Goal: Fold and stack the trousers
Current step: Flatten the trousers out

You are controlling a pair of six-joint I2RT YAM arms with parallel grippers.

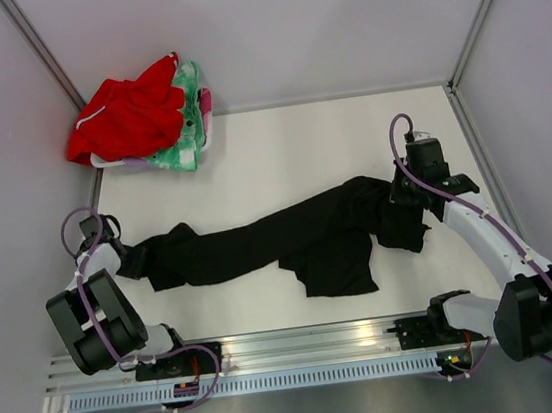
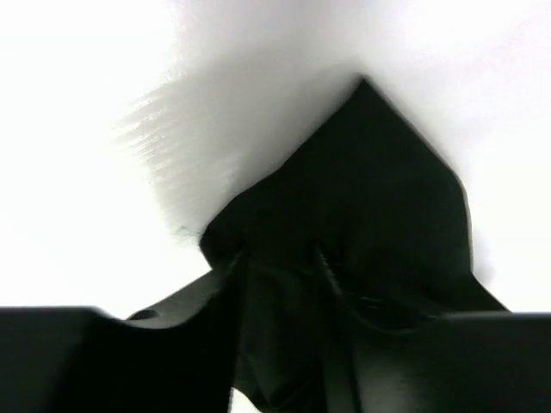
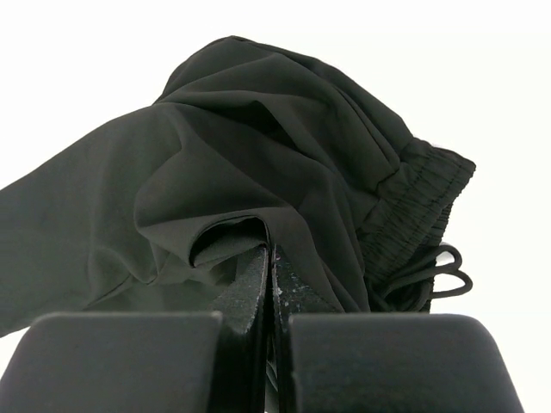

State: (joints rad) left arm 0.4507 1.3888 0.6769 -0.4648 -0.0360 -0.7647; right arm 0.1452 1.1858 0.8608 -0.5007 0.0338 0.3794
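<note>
- Your trousers point(image 1: 290, 235) lie stretched across the middle of the worktop point(image 1: 300, 153), running from the left edge towards the right edge, crumpled rather than flat.
- One leg runs long to the left. The other is bunched and hangs towards the near edge, about mid-worktop.
- Your left gripper point(image 1: 127, 259) sits at the far left end of the long leg, close to the worktop's left edge.
- In the left wrist view, your left gripper point(image 2: 277, 262) has its fingers point(image 2: 207, 292) apart on either side of the leg end, with black cloth point(image 2: 370, 189) bunched between them. You can't tell whether they are actually pinching it.
- Your right gripper point(image 1: 402, 191) is at the waist end, near the right edge.
- In the right wrist view, your right gripper point(image 3: 269, 254) has its fingers pressed together with a fold of the trousers point(image 3: 241, 146) nipped between the tips.
- The elastic waistband point(image 3: 422, 198) and the looped drawstring point(image 3: 439, 275) lie just to the side of that grip.
- A red garment point(image 1: 129, 114) is piled at the far left corner, lying partly over a green-and-pink cloth point(image 1: 187, 137), well apart from the trousers.
</note>
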